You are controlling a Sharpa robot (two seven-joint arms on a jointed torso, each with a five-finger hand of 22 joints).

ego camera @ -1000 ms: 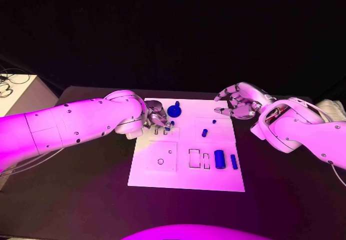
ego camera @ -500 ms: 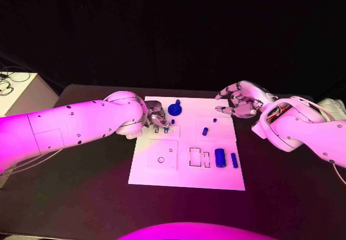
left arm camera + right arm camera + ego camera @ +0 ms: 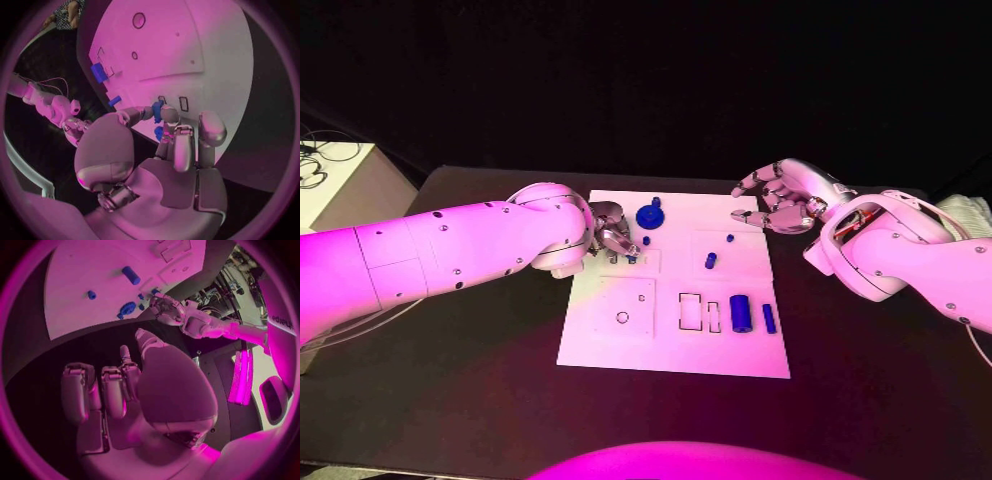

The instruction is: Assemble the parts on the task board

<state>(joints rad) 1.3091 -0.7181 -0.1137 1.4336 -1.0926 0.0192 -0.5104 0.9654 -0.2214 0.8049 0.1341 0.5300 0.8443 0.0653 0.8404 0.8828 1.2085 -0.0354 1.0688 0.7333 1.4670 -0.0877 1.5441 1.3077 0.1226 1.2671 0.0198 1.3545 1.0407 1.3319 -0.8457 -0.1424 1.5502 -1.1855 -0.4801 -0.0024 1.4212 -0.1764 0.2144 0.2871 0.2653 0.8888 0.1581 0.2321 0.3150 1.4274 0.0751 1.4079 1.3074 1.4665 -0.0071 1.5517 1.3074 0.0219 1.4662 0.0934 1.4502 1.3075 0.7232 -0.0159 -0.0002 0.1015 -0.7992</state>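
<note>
The white task board [image 3: 668, 340] lies mid-table. My left hand [image 3: 609, 240] hovers over its far left part and pinches a small blue part [image 3: 159, 111] just above two small rectangular slots [image 3: 183, 103]. A blue knob-shaped part [image 3: 649, 214] stands just beyond that hand. Two small blue pegs [image 3: 710, 262] lie on the far right quarter. A thick blue cylinder [image 3: 740, 314] and a thin blue bar [image 3: 769, 318] sit on the near right. My right hand [image 3: 782, 198] hangs over the far right corner, fingers curled in, holding nothing.
The board has a round hole [image 3: 622, 318] in its near left panel and rectangular cut-outs [image 3: 689, 314] beside the cylinder. Black table [image 3: 459, 400] surrounds the board. A pale box [image 3: 336, 185] stands off the table's far left.
</note>
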